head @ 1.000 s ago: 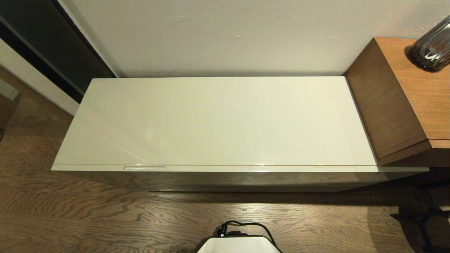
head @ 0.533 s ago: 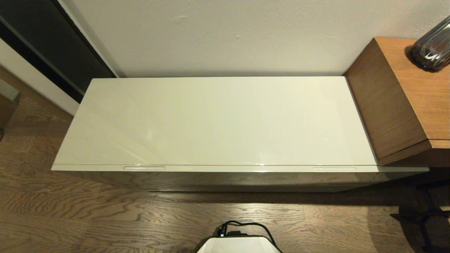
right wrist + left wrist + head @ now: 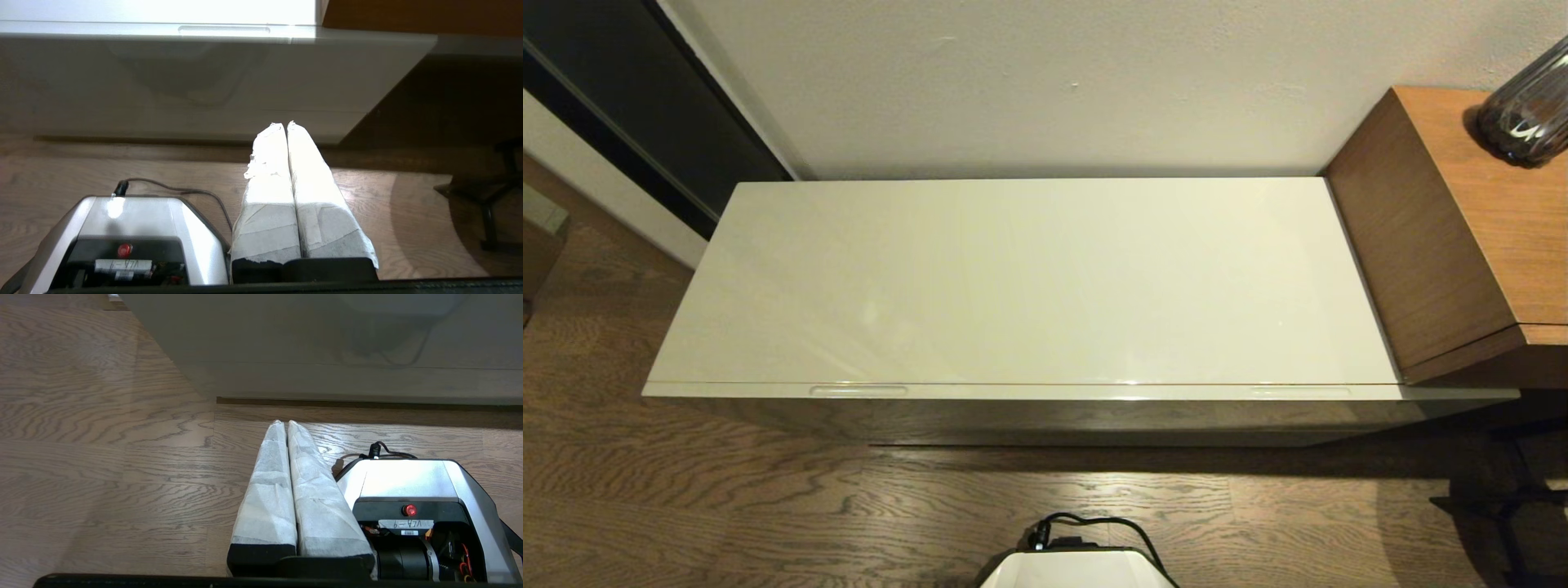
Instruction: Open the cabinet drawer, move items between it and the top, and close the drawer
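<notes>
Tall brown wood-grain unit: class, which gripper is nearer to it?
Right. The right gripper hangs high on the unit's side; the left gripper is beyond the robot's white base.

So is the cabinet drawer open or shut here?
Shut: the cabinet drawer front sits flush under the top, with nothing pulled out.

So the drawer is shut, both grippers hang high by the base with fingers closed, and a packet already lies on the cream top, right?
Not quite: the top carries no packet, as the head view shows. The rest holds: the cabinet drawer is shut, and the left gripper and right gripper hang closed beside the base.
</notes>
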`<state>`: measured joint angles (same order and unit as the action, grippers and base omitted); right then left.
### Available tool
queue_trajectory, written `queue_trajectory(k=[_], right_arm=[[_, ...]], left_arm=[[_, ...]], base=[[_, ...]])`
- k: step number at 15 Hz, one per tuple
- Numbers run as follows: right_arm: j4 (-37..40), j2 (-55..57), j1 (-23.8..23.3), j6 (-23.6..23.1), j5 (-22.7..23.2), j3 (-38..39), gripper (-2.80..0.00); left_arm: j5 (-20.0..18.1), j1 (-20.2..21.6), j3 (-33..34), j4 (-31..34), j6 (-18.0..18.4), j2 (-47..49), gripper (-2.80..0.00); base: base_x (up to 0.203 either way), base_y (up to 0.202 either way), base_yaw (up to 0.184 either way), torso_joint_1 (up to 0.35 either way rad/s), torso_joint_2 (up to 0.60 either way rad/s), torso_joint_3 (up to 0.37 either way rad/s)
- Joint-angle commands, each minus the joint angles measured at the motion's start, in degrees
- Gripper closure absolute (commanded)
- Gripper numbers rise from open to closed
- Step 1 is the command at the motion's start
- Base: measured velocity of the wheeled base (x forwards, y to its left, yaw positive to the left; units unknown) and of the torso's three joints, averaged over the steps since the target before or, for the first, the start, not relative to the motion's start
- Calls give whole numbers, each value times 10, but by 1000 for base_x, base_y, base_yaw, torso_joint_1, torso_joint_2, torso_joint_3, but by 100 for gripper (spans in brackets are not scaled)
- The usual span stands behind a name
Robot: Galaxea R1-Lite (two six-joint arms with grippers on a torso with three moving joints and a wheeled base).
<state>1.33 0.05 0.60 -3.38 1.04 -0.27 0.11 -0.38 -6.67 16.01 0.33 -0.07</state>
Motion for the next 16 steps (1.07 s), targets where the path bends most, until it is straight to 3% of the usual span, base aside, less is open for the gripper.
queue_trajectory(k=[1, 16], right_arm=[[1, 2, 0, -1, 1, 3, 0], [-1, 2, 0, 14, -1, 3, 0]], left_arm=[[1, 0, 0, 1, 0, 0, 0], [0, -1, 0, 1, 0, 0, 0]], base=[[0, 0, 0, 0, 0, 0], [0, 0, 0, 0, 0, 0]])
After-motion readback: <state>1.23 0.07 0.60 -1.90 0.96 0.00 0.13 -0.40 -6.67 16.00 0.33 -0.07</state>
